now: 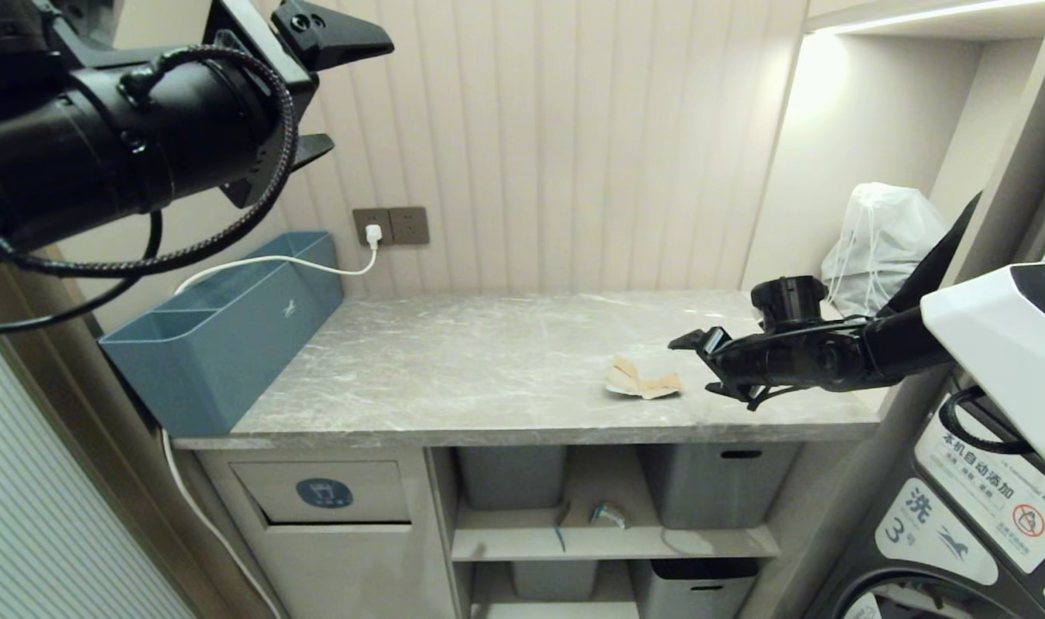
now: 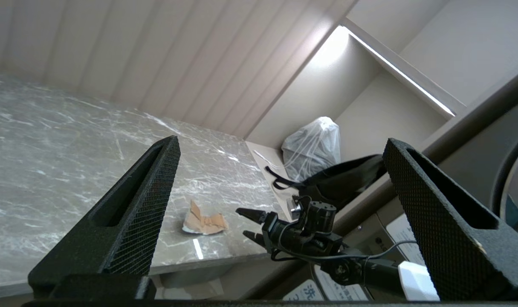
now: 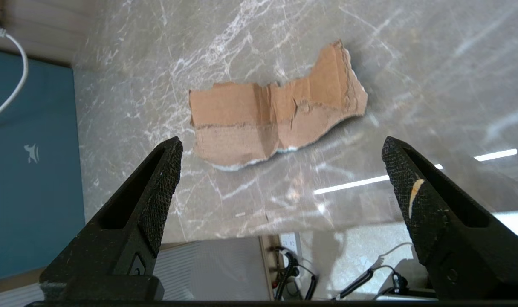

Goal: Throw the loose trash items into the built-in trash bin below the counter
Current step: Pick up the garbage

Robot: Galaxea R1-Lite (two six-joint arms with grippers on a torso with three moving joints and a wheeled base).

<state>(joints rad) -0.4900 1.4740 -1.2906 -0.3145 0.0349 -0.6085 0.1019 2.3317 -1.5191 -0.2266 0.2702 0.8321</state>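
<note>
right claw [image 1: 704, 365]: fingers spread wide, nothing between them, hovering low over the right front part of the table [image 1: 488, 361], tips pointing toward the robot's left at the scrap. arm reaches in from the right, forearm roughly level, just above the table's front edge.

brown cardboard scrap [image 1: 641, 381]: one torn piece, lying flat on the table just beside the right claw's tips, apart from them. long axis runs roughly left to right along the table's front edge; one end flares wider and lifts slightly. pale underside shows at its rim. in the right wrist view the scrap [image 3: 276, 121] lies ahead of the spread fingers, not between them.

left claw [image 1: 320, 94]: fingers spread, empty, held high at the upper left, well above the table; pointing to the right and slightly up.

small teal-and-white wrapper [image 1: 610, 515]: crumpled, on the shelf [image 1: 703, 542] below the table, between two grey tubs [image 1: 716, 483]. teal sliver [image 1: 559, 539]: thin, near the shelf's front edge, just left of the wrapper.

built-in trash bin [image 1: 324, 493]: beige flap with round blue sticker, under the table's left end.

teal-blue box [image 1: 221, 331]: long, on the table's left end, white cable [image 1: 273, 262] over it to a wall socket [image 1: 391, 225].

white drawstring bag [image 1: 879, 241]: at the back right.
</note>
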